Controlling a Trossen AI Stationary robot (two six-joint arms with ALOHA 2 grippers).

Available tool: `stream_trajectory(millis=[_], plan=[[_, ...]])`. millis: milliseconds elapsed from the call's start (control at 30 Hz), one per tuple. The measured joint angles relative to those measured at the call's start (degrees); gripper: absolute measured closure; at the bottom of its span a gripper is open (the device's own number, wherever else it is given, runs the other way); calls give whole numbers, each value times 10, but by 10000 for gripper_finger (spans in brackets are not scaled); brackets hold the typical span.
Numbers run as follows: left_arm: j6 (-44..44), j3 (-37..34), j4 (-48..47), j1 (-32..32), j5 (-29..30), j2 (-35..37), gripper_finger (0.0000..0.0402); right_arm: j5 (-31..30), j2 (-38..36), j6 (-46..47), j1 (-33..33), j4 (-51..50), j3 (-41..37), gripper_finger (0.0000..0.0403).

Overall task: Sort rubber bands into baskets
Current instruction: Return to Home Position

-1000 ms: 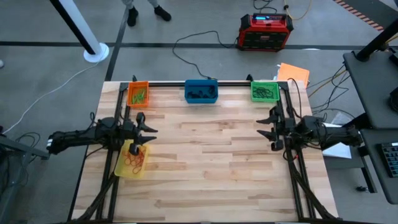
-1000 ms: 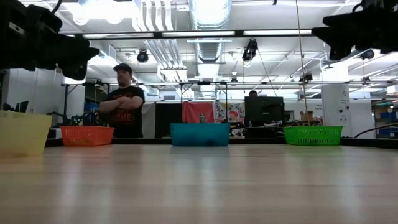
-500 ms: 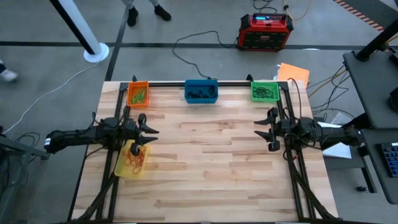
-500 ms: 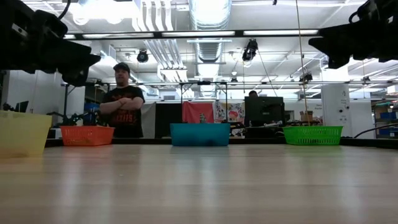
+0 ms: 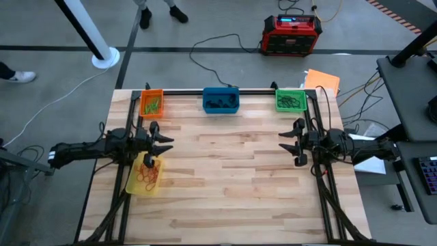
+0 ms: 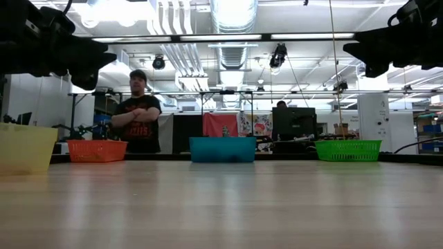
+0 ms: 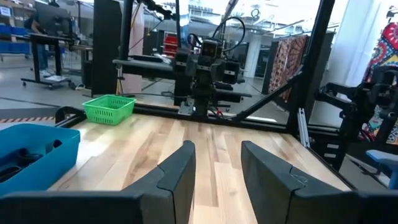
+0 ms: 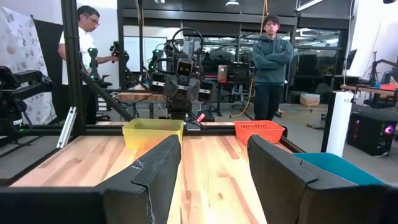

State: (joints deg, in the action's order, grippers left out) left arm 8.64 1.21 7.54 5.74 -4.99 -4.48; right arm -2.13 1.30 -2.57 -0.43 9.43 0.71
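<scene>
Four baskets stand on the wooden table: orange (image 5: pixel 151 103), blue (image 5: pixel 220 100) and green (image 5: pixel 291 100) along the far edge, and translucent yellow (image 5: pixel 144 175) near the left edge. Red-brown rubber bands (image 5: pixel 149 175) lie in the yellow basket, green ones (image 5: pixel 154 104) in the orange, and dark ones (image 5: pixel 220 104) in the blue. My left gripper (image 5: pixel 166 145) hovers open and empty over the yellow basket's far end, fingers pointing toward the table's right. My right gripper (image 5: pixel 284 141) hovers open and empty by the right edge, facing left. Both also show in their wrist views (image 7: pixel 217 168) (image 8: pixel 214 162).
A metal frame (image 5: pixel 225 91) runs along the far and side edges of the table. A red-and-black power box (image 5: pixel 292 34) and cables lie on the floor beyond. A person (image 6: pixel 136 114) stands behind the table, and another person (image 8: pixel 272 62) shows in the right wrist view.
My right gripper has moved a little toward the table's left and slightly down, staying open.
</scene>
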Motion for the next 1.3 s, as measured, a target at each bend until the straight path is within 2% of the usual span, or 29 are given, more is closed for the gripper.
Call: stream_trajectory(millis=[1300], plan=[[0,0,1,0,0,-11,287,0,0,0,0,0,0,220]])
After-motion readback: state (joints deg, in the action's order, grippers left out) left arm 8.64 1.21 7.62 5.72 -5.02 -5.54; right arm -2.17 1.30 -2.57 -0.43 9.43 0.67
